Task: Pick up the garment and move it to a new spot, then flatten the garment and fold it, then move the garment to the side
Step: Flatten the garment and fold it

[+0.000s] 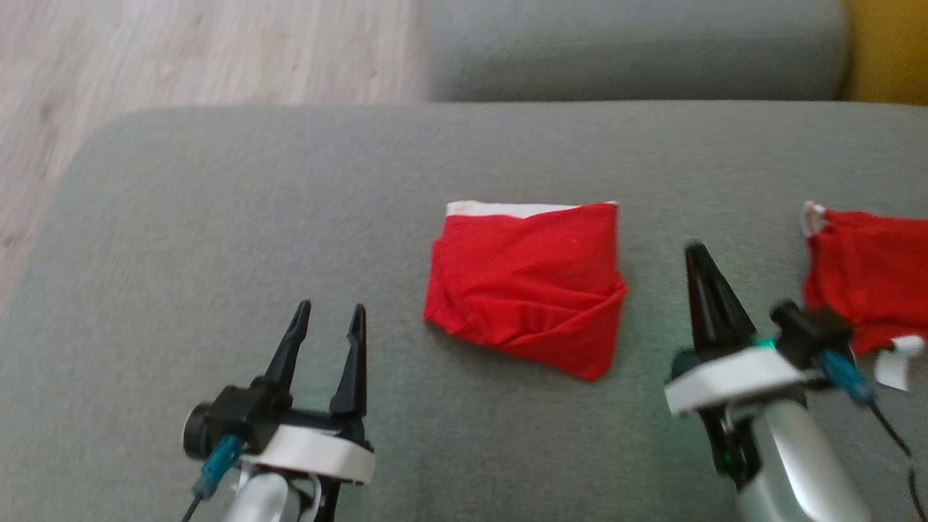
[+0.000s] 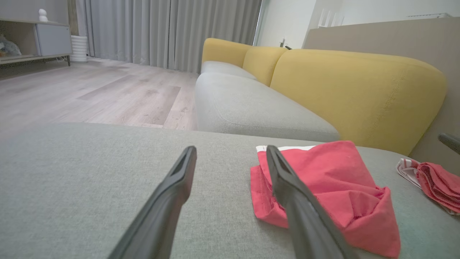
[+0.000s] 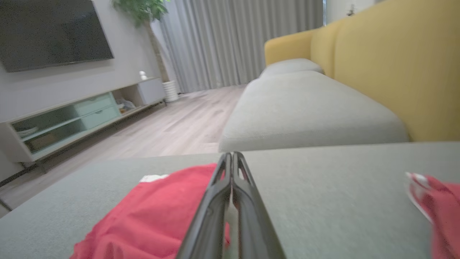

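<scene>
On grey cushion (image 1: 217,217), about centre: red garment (image 1: 525,286), folded to a rough square pad, lying flat. No clear long axis, approx as wide as deep. White band (image 1: 507,209) along far edge, facing the sofa (image 1: 631,51). Creases running diagonally, fanning toward right side; near-right corner poking toward robot.

Off to right, well apart from garment: second red cloth (image 1: 870,283), bunched, w/ white trim.

L gripper (image 1: 330,308): near-left of garment, clear gap btwn them. Fingers parted a moderate amt, nothing btwn them, pointing away from robot. Overlaps garment's left edge in left wrist view, but separate per head view.

R gripper (image 1: 697,254): btwn garment and second red cloth, just off garment's right side. Fingers pressed together tip to tip, gripping nothing. Contact w/ cushion: can't tell.
</scene>
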`<state>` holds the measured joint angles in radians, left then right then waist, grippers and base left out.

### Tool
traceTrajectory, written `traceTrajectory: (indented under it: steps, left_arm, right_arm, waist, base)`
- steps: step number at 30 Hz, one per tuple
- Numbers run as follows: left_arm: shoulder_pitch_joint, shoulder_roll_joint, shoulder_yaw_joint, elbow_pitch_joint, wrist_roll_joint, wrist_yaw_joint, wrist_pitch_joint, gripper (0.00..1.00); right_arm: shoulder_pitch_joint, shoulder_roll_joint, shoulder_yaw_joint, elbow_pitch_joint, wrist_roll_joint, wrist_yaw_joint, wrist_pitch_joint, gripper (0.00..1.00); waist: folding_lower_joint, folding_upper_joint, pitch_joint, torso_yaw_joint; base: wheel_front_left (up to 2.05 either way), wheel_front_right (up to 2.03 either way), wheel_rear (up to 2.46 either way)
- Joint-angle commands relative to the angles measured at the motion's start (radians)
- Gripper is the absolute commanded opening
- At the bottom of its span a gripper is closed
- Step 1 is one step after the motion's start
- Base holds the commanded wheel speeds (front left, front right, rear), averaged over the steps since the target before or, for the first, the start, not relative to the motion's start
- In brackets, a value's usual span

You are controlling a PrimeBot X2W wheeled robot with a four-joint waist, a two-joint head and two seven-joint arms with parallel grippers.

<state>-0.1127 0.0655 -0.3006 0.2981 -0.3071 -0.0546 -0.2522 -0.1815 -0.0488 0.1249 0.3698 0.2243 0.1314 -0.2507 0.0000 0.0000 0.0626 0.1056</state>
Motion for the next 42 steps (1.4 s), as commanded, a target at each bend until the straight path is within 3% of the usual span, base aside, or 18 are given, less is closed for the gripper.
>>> traceTrajectory:
  steps: [1,12,18,21,30,34,39,42]
  left_arm:
    - [-0.062,-0.002,0.026,-0.026,0.009,-0.006,-0.009,1.00]
    - [-0.129,-0.012,-0.011,0.001,0.016,-0.024,-0.009,1.00]
    - [-0.149,-0.014,-0.021,0.007,0.009,-0.024,-0.009,1.00]
    - [-0.154,-0.015,-0.025,0.010,0.006,-0.022,-0.009,1.00]
    - [-0.153,-0.015,-0.021,0.017,0.000,-0.014,-0.010,1.00]
    - [-0.152,-0.015,-0.032,0.015,-0.006,-0.009,-0.010,1.00]
    - [-0.155,-0.015,-0.045,0.015,-0.009,-0.008,-0.010,1.00]
    - [-0.160,-0.015,-0.036,0.009,-0.005,-0.002,-0.010,1.00]
  right_arm:
    - [-0.075,-0.002,0.036,-0.014,-0.010,-0.001,-0.011,0.00]
    - [-0.295,-0.001,0.086,0.310,0.033,-0.001,0.002,0.00]
    - [-0.385,-0.001,-0.024,0.552,-0.065,-0.001,0.000,0.00]
    - [-0.427,-0.001,-0.034,0.605,-0.070,-0.001,-0.006,0.00]
    - [-0.398,-0.001,0.309,0.423,0.149,-0.001,-0.011,0.00]
    - [-0.373,-0.001,0.457,0.463,0.167,-0.001,0.033,0.00]
    - [-0.371,-0.001,0.522,0.538,0.146,-0.001,0.078,0.00]
    - [-0.377,-0.001,0.510,0.556,0.191,-0.001,0.065,0.00]
  waist:
    - [0.0000,0.0000,0.040,0.041]
    - [0.0000,0.0000,0.140,0.188]
    - [0.0000,0.0000,0.162,0.217]
    - [0.0000,0.0000,0.163,0.222]
    - [0.0000,0.0000,0.122,0.187]
    - [0.0000,0.0000,0.110,0.175]
    - [0.0000,0.0000,0.103,0.172]
    - [0.0000,0.0000,0.094,0.160]
  base:
    - [0.00,0.00,0.00]
    - [0.00,0.00,0.00]
    - [0.00,0.00,0.00]
    - [0.00,0.00,0.00]
    - [0.00,0.00,0.00]
    - [0.00,0.00,0.00]
    - [0.00,0.00,0.00]
    - [0.00,0.00,0.00]
